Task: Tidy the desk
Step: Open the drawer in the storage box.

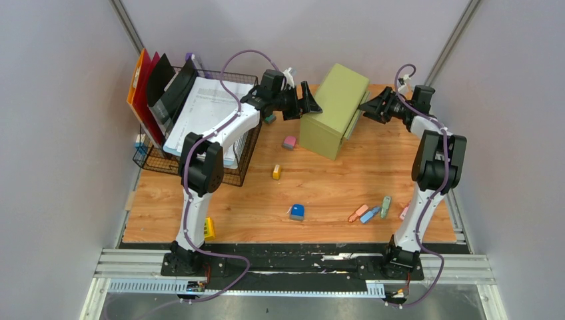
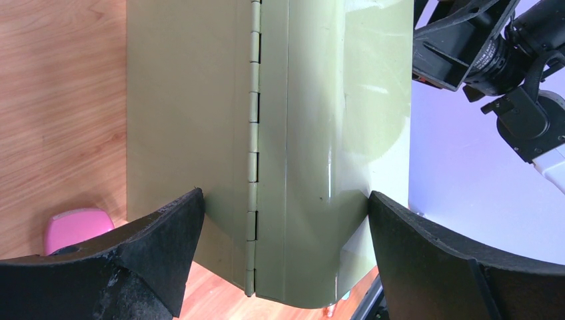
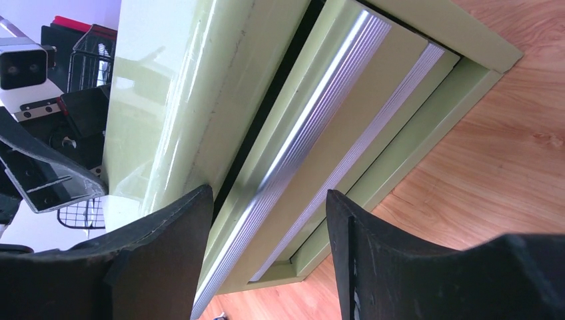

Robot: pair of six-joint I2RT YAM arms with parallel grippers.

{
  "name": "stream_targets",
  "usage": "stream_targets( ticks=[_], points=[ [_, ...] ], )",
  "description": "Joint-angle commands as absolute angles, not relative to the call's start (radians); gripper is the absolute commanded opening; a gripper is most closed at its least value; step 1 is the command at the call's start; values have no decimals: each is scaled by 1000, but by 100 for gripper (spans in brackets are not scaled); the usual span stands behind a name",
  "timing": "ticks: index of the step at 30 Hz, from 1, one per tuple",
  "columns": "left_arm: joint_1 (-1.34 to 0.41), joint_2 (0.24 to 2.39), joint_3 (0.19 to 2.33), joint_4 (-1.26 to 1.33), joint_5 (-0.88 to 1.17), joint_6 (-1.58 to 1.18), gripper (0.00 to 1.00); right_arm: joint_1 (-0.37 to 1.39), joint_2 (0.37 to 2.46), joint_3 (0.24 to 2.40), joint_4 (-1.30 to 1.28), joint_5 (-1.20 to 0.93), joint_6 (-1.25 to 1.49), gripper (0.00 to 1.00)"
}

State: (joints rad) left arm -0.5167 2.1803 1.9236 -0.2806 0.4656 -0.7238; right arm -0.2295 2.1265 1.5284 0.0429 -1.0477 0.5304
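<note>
The wooden desk (image 1: pixel 333 187) carries a green drawer cabinet (image 1: pixel 333 110) at the back. My left gripper (image 1: pixel 311 103) is open wide at the cabinet's left side. In the left wrist view the left gripper (image 2: pixel 283 197) has its fingertips at the hinged rear corner of the cabinet (image 2: pixel 200 100), with nothing held. My right gripper (image 1: pixel 366 107) is at the cabinet's drawer side. In the right wrist view the right gripper (image 3: pixel 270 193) is open, its fingers either side of the ribbed silver handle strip (image 3: pixel 313 127) of the drawer front, with a gap on the right.
A wire basket (image 1: pixel 250 143) with papers and folders stands at the back left. Loose on the desk lie a pink eraser (image 1: pixel 289 142), a yellow piece (image 1: pixel 276 171), a blue item (image 1: pixel 296 212), several small pastel items (image 1: pixel 370 212) and a yellow item (image 1: pixel 209 229).
</note>
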Motion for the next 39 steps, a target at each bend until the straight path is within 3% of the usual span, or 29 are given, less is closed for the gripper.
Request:
stream_targets(
  ticks=[1,19,28,39],
  points=[
    [-522,2241,1897,-452,417,-670,96,-217,2135,1544,42,-1028,493,64],
    [-521,2234,1889,-449,421,-671,96,-199,2130,1579,-46,-955,497,60],
    [-522,2240,1896,-452,425,-674,96,-184,2128,1605,-115,-920,482,35],
    [-522,2237,1896,-453,429,-677,96,-181,2138,1622,-130,-918,490,19]
  ],
)
